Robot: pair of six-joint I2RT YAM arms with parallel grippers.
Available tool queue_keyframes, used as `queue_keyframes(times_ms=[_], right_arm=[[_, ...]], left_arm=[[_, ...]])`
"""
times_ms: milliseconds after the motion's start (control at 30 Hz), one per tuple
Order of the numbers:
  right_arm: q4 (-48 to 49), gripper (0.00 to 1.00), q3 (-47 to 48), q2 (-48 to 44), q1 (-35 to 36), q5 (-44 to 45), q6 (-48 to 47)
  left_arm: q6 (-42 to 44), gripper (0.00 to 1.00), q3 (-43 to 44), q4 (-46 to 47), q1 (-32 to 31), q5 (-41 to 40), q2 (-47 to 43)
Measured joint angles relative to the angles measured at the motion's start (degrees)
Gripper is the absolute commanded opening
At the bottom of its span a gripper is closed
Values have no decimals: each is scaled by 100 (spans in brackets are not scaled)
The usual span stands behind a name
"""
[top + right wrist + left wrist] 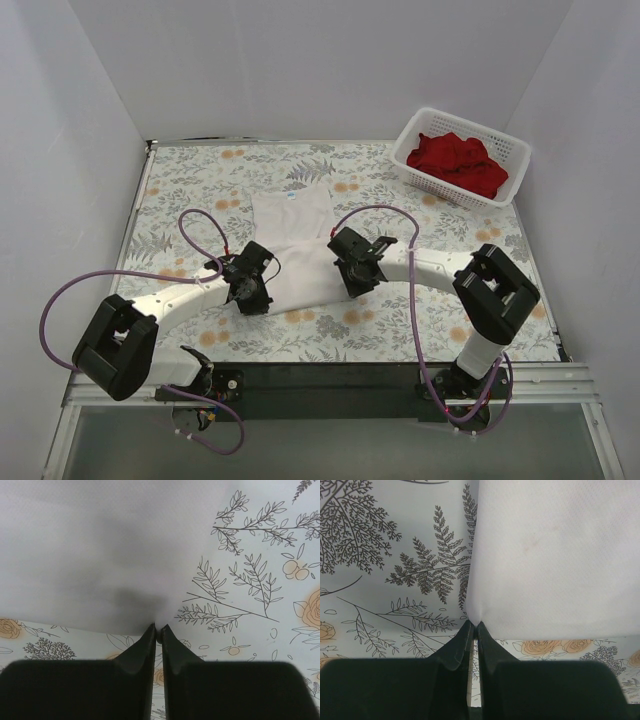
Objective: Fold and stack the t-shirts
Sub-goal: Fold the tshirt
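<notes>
The white t-shirt lies on the flowered table, its collar toward the far side. My left gripper is shut on the shirt's near left corner; the left wrist view shows the white cloth pinched at the fingertips. My right gripper is shut on the near right corner; the right wrist view shows the cloth pinched there. Both corners are still on the table. Red t-shirts lie crumpled in the basket.
A white plastic lattice basket stands at the far right corner. The flowered tablecloth covers the table, with white walls on three sides. Purple cables loop over both arms.
</notes>
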Motion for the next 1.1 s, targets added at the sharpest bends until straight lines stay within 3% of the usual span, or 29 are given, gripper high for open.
queue_keyframes(times_ms=[67,367,500,767,967,1100], right_arm=[[17,2,-2,2,26,13,0],[238,1,-275,-262,42,-111,-46],[188,1,-715,-737,293,-570,-37],[-1405,1,-1672,-1875,1340,-1635,98],[-2782,1,-1132,-2494,1193,-1554,76],[-3246,1,-164,-2426,697,-1202,-212]], left_arm=[[0,0,2,2,0,4,0],[-33,0,7,74,-81,299,26],[-302,0,7,-63,-787,516,0],[-1565,0,-20,-1185,-3069,741,-514],[-2085,0,168,-1797,-3270,807,-1351],[-1917,0,1025,-2170,-3147,498,-826]])
